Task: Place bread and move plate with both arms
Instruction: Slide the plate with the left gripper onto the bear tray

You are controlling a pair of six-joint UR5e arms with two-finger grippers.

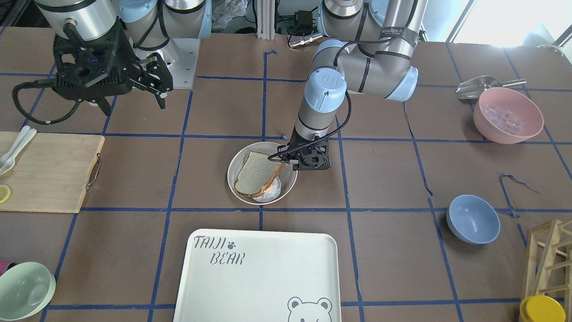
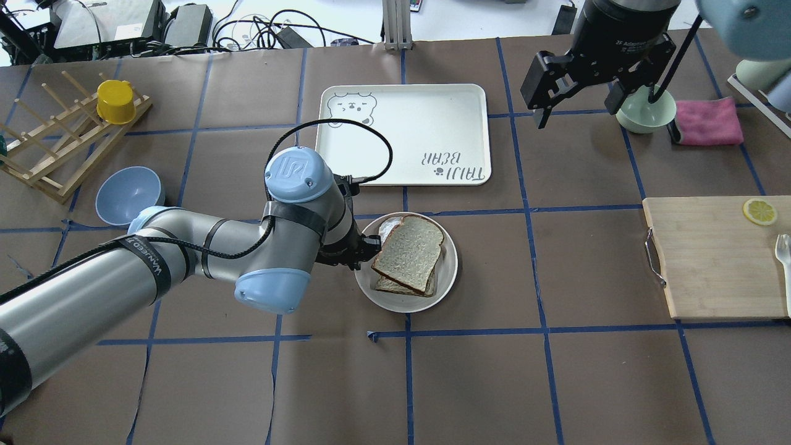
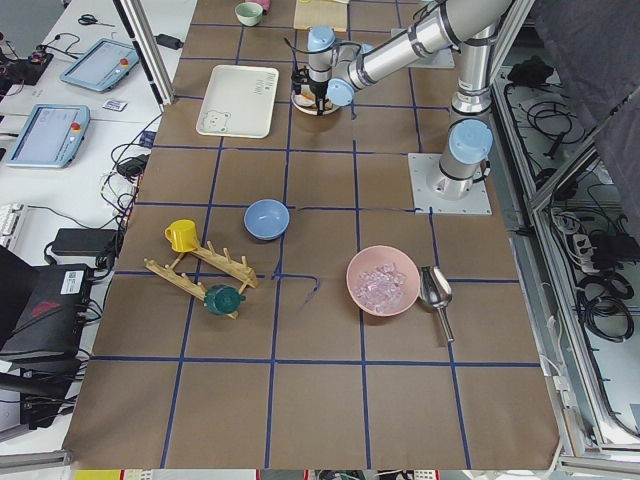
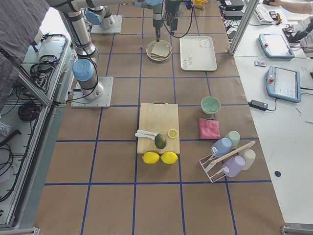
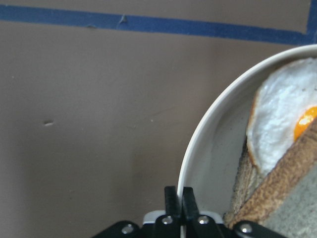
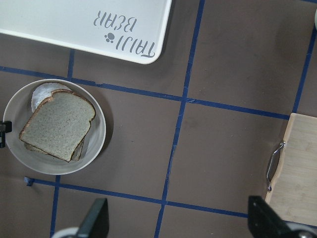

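Note:
The bread (image 2: 411,250) lies on top of a second slice and a fried egg (image 5: 280,111) in the round cream plate (image 2: 448,272). It also shows in the front view (image 1: 257,172) and the right wrist view (image 6: 59,124). My left gripper (image 2: 366,247) is down at the plate's left rim. In the left wrist view its fingers (image 5: 172,198) are shut on the plate's rim (image 5: 198,144). My right gripper (image 2: 575,93) hangs open and empty, high over the far right of the table and well away from the plate (image 6: 99,144).
The white "TAIJI BEAR" tray (image 2: 405,133) lies just beyond the plate. A wooden cutting board (image 2: 710,253) with a lemon slice (image 2: 759,211) lies to the right. A green bowl (image 2: 646,111), a pink cloth (image 2: 707,120), a blue bowl (image 2: 126,194) and a wooden rack (image 2: 55,148) stand around.

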